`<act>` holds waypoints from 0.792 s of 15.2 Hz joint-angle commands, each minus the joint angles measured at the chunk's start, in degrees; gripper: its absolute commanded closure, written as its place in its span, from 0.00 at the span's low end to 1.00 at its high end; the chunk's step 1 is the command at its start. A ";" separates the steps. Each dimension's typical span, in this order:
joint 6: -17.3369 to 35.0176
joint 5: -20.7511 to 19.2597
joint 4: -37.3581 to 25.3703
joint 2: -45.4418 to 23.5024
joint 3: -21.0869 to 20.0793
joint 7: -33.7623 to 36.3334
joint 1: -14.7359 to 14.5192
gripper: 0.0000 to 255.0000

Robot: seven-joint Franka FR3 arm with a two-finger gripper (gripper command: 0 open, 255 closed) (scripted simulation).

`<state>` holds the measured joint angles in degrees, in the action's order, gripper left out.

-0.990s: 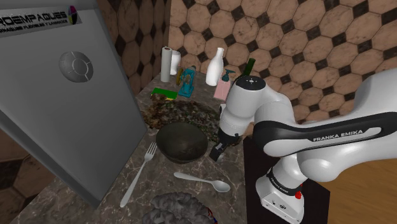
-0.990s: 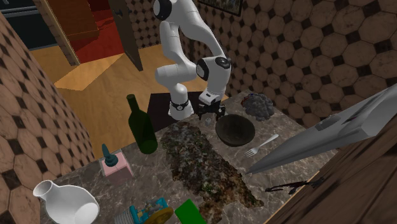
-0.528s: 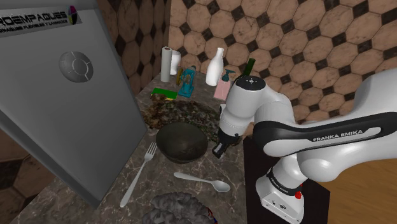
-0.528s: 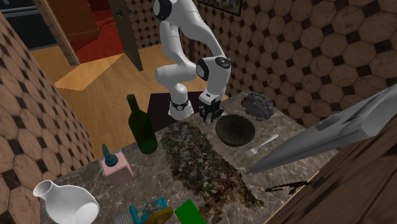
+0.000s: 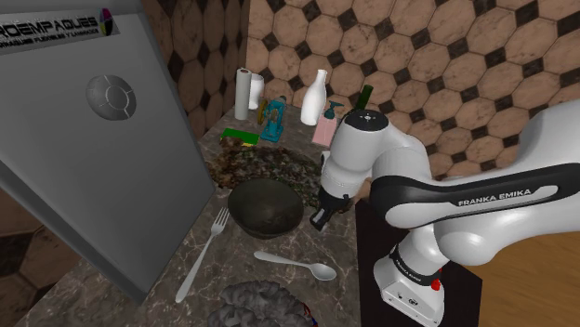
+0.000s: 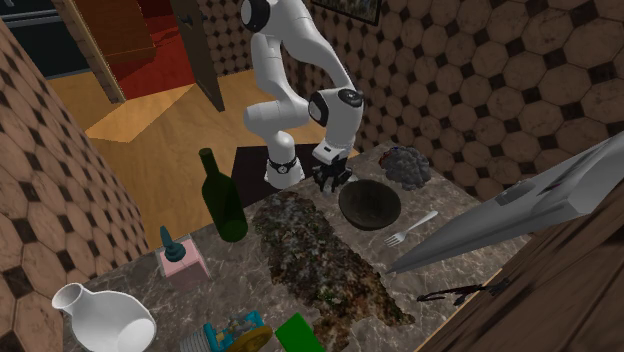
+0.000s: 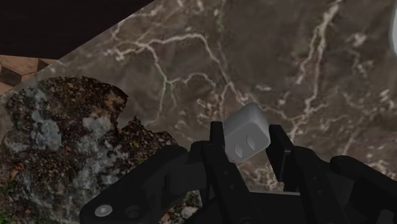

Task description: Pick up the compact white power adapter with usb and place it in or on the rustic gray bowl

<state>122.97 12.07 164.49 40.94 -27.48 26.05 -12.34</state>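
Dark veined marble forms the counter (image 5: 237,269), which is backed by a wall (image 5: 446,56) of brown octagonal tiles. A large grey panel (image 5: 93,176) leans over the shoulder view's left. A wooden floor (image 6: 150,125) lies beyond the stand.

On the counter are a rough mottled mat (image 5: 260,163), a dark bowl (image 5: 266,206), a fork (image 5: 206,243) and a spoon (image 5: 297,267). At the far end stand a white vase (image 5: 315,98) and a green bottle (image 6: 222,196).

The gripper (image 5: 321,220) is low over the counter, just beside the bowl on the stand's side. In the wrist view its fingers (image 7: 281,149) are clamped on the white adapter (image 7: 249,127). Whether the adapter touches the marble cannot be told.

Compared with one second ago, the fingers have drawn together from a wider spread. The arm's posture is otherwise much the same, and the bowl, fork and spoon are unmoved.
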 commanded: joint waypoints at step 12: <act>-12.16 -1.90 -6.79 5.49 3.35 -1.33 0.20 1.00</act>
<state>111.78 10.44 158.42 46.21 -24.46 24.93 -12.31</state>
